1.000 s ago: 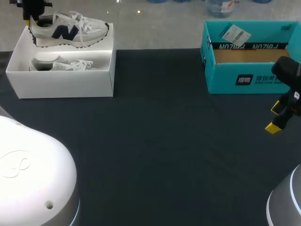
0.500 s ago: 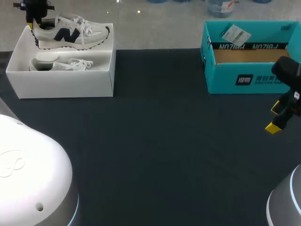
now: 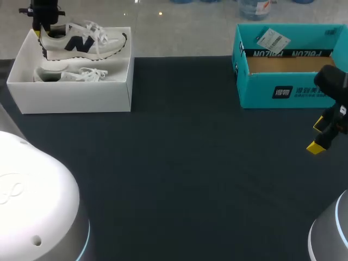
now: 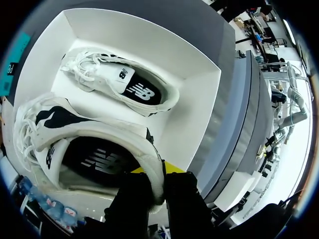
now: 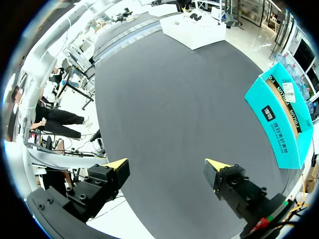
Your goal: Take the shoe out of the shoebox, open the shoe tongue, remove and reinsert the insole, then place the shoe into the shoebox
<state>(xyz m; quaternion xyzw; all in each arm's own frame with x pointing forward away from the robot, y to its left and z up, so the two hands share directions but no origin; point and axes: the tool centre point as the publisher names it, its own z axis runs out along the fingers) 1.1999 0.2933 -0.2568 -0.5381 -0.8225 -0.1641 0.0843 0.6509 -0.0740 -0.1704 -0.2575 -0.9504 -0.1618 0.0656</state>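
Left tool (image 4: pixel 158 180) clamps white sneaker (image 3: pixel 81 41) by heel, above white shoebox (image 3: pixel 76 98), 10 o'clock on counter (image 3: pixel 190 163). Right tool (image 5: pixel 167 168) open, empty, 3 o'clock. Removal underway; tongue, insole (image 4: pixel 102 160), reboxing pending.

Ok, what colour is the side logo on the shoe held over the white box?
Dark, navy or black, against the white shoe; head view shows it best.

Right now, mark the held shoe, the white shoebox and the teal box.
held shoe (image 3: pixel 81 42), head view, side panel.
white shoebox (image 3: pixel 76 98), head view, front wall.
teal box (image 3: pixel 261 89), head view, front wall.
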